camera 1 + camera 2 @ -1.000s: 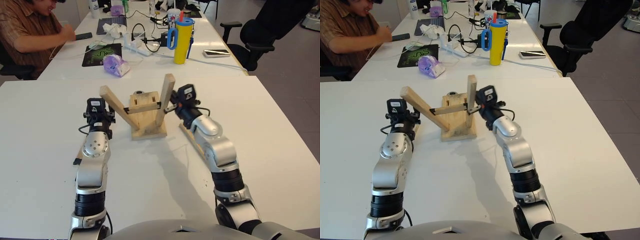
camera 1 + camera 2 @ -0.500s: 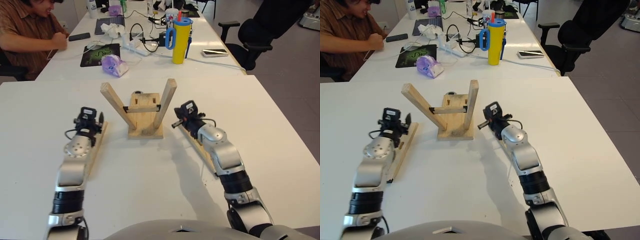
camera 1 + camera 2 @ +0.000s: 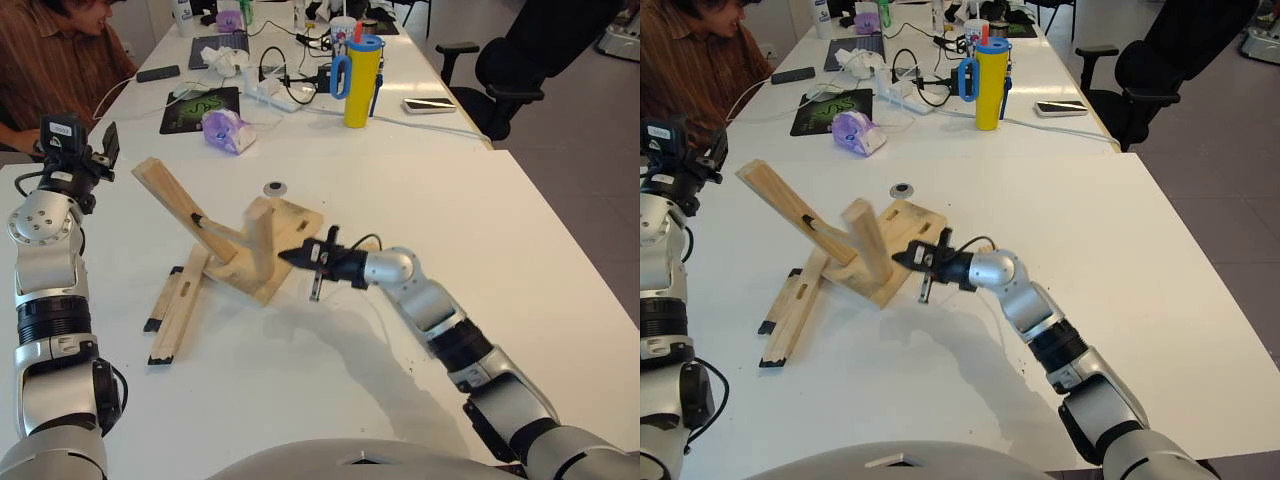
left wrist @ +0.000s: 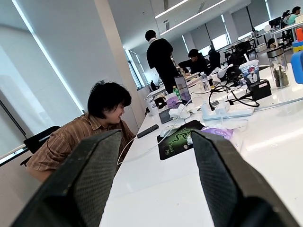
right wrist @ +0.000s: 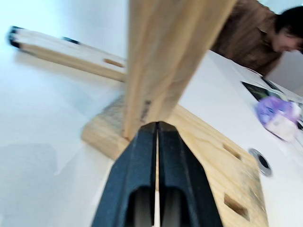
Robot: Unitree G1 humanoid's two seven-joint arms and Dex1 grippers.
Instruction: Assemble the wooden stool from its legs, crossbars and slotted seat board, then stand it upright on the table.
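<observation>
- My right gripper point(image 3: 300, 257) has its fingers pressed together with nothing visible between them. Its tips are beside the nearer leg, higher than the slotted seat board point(image 3: 292, 222).
- In the right wrist view the closed tips show in front of where a leg meets the board.
- My left gripper point(image 4: 156, 151) is spread wide and empty, held high at the table's far left, well apart from the wood.
- The part-built stool sits mid-table and upside down. The seat board lies flat on the table point(image 3: 520, 260).
- One long leg point(image 3: 162, 188) slants up and away to the left, and a shorter-looking leg point(image 3: 262, 235) rises nearer the board.
- A dark-ended crossbar point(image 3: 215, 230) joins the two legs.
- A loose slotted wooden bar point(image 3: 182, 305) lies flat just beside the stool on its left.
- I judge the wood stiff, fairly light and smooth-faced, so closed tips will skid along it rather than grip.
- The joints look push-fit, so levering on the long leg could loosen the crossbar.
- I would take hold across the seat board's edge, or low on a leg near its slot, and keep off the leg ends.
</observation>
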